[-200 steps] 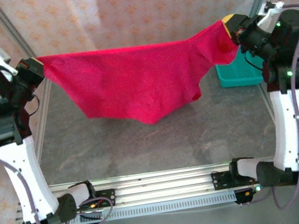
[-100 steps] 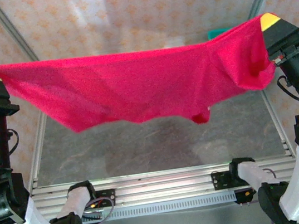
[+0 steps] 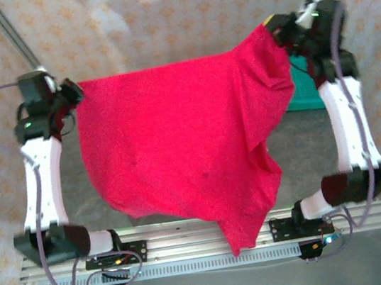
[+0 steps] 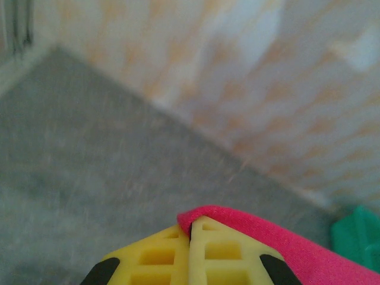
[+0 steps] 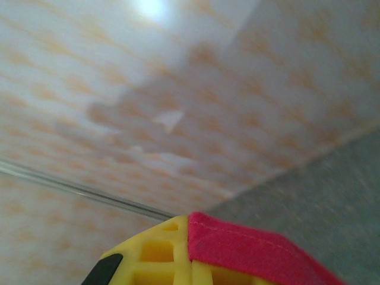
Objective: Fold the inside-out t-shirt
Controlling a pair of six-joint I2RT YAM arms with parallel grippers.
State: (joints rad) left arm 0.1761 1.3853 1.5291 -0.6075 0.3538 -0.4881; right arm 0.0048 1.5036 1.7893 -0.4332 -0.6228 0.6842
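The bright red t-shirt [image 3: 184,150] hangs stretched between both arms above the grey table, its lower part trailing down over the near rail. My left gripper [image 3: 76,90] is shut on its left corner; in the left wrist view the red cloth [image 4: 279,237] wraps over the yellow fingertips [image 4: 208,237] of the left gripper [image 4: 191,228]. My right gripper [image 3: 275,26] is shut on the right corner; in the right wrist view a stitched red hem [image 5: 249,246] lies over the yellow fingers [image 5: 157,249] of the right gripper [image 5: 189,222].
A teal plastic basket [image 3: 304,89] stands at the right side of the table behind the shirt, also seen as a teal corner [image 4: 356,237]. Patterned curtain walls [image 3: 172,16] surround the table. The aluminium rail [image 3: 192,246] runs along the near edge.
Both arms have swung down and inward toward each other, carrying the shirt from a raised spread. The cloth now hangs longer toward the near rail.
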